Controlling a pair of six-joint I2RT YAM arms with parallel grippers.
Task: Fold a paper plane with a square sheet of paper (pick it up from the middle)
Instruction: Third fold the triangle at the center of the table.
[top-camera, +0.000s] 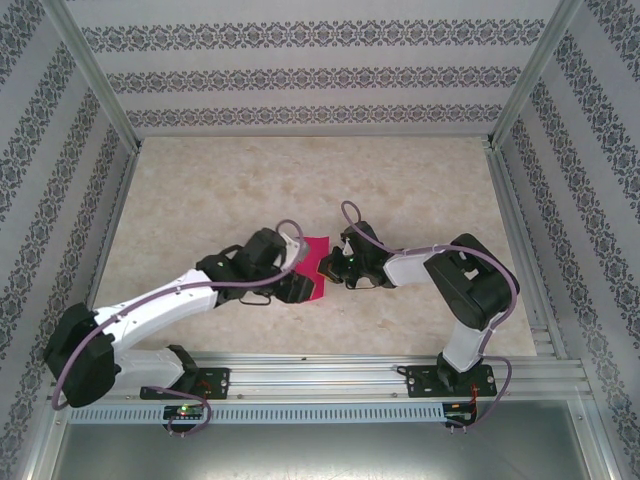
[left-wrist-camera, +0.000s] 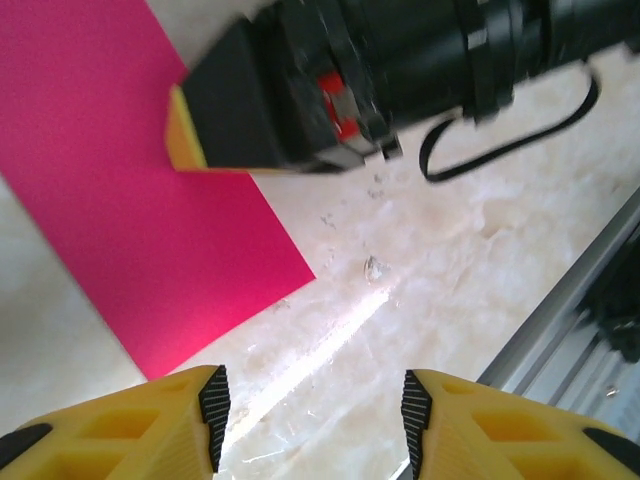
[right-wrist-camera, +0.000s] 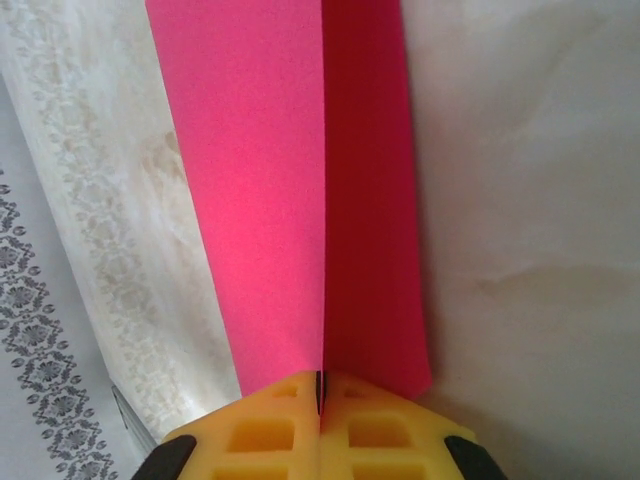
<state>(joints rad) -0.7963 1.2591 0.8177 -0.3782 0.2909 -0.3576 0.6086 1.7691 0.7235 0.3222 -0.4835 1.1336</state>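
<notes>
Your right end effector (right-wrist-camera: 320, 395) has its two yellow fingers (right-wrist-camera: 260, 430) pressed together, clamped on the square sheet of paper (right-wrist-camera: 260, 200). The seam between the fingers lines up with a crease that runs straight up the magenta sheet. A lighter panel lies to the left of that crease and a darker, shaded panel to the right, so the paper rises in a ridge at the grip.

Your left end effector (left-wrist-camera: 310, 410) has its fingers (left-wrist-camera: 150, 425) apart, with nothing between them but bare bench (left-wrist-camera: 400, 280). A corner of the sheet lies just ahead of one of those fingers. Farther on in the left wrist view you can see the black body of the right end effector, with one of its yellow fingers at the sheet's edge.

From above, the sheet sits near the middle of the bench, a little toward the near side, directly between the two end effectors, which close in on it from left and right. The white left arm (top-camera: 160, 300) reaches in from the lower left and the right arm (top-camera: 460, 290) bends in from the right, each trailing a purple cable (top-camera: 350, 215). Both bases are bolted to the aluminium rail (top-camera: 330, 370) along the near edge, and patterned walls (top-camera: 300, 70) enclose the bench.
</notes>
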